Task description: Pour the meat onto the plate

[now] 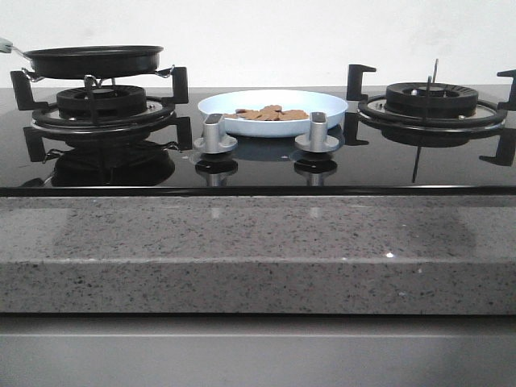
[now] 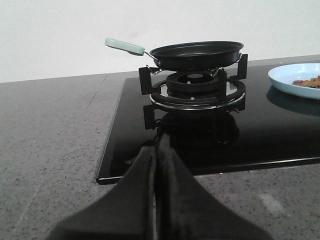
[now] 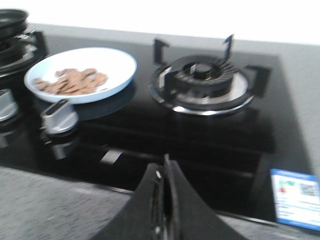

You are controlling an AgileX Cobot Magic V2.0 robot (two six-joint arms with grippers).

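1 plate (image 1: 330, 106), 1 heap of meat (image 1: 271, 114), 1 frying pan (image 1: 93, 61), 2 burners (image 1: 101, 101) (image 1: 431, 98), 2 knobs (image 1: 215, 135) (image 1: 317, 134).

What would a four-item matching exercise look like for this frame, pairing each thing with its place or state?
Things:
1. frying pan
2. meat
3. right burner
4. left tool

Places or states:
A. lying on the pale-blue plate
B. shut, holding nothing
C. sitting on the left burner
D. bare, nothing on its supports

Pairs: 1-C, 2-A, 3-D, 4-B
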